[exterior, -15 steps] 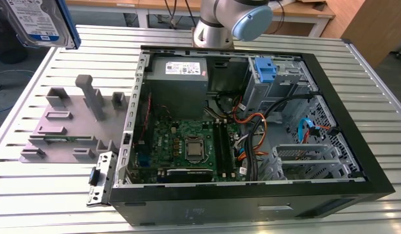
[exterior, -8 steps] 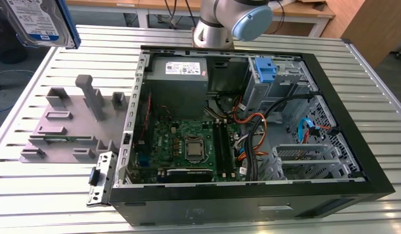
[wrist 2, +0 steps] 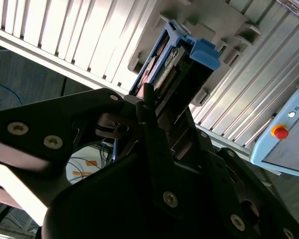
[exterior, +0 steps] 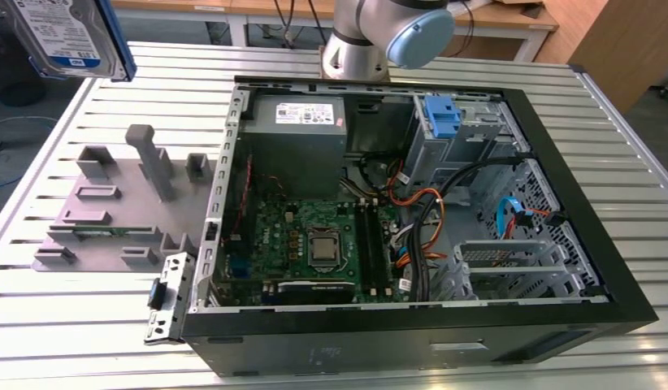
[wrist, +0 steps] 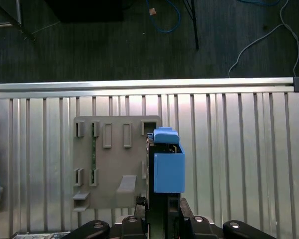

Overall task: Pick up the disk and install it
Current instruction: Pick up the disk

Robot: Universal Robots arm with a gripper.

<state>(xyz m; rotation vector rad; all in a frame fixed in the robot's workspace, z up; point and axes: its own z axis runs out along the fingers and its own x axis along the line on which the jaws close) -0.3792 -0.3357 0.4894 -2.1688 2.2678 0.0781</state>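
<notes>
The disk (exterior: 65, 36), a silver drive with a white-and-blue label in a blue carrier frame, hangs high above the table at the exterior view's far left, over the grey fixture plate (exterior: 117, 211). In both wrist views my gripper (wrist: 158, 208) (wrist 2: 158, 107) is shut on the disk (wrist: 168, 167) (wrist 2: 182, 62). It holds the disk edge-on, with the blue carrier end pointing away from the fingers. The open computer case (exterior: 594, 268) lies to the exterior view's right of it. Its grey drive cage (exterior: 480, 122) is at the front right.
A grey power-supply box (exterior: 296, 122) and a small upright blue latch (exterior: 443, 118) sit inside the case, along with the motherboard (exterior: 312, 244) and loose cables (exterior: 421, 211). The arm's base (exterior: 383, 36) stands behind the case. A pendant with a red button (wrist 2: 280, 132) and the table edge (wrist: 139, 84) are nearby.
</notes>
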